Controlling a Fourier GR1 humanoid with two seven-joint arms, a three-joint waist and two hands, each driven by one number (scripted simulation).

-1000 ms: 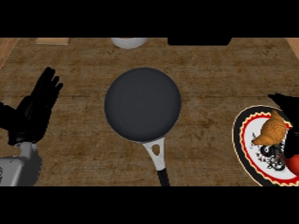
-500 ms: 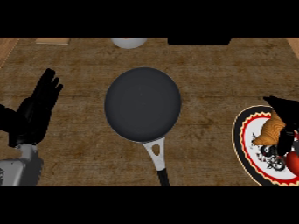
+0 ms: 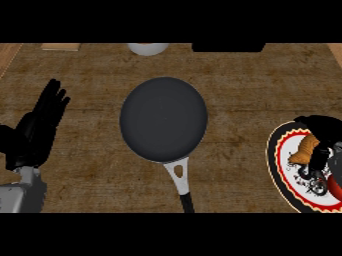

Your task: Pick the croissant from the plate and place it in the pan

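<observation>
Two hands show. The right hand, near the view's right edge, is curled over the croissant with its fingers clamped round it. Only the croissant's tan left side shows; the rest is hidden under the black fingers. It sits over the upper part of the plate, and I cannot tell whether it touches the plate. The plate's right part is covered by the grey forearm, and its dark pattern is hard to make out. The left hand rests open at the left, fingers straight and up. The pan lies mid-counter, well apart from the plate, its handle cut off at the lower edge. A white thing is cut off at the top.
</observation>
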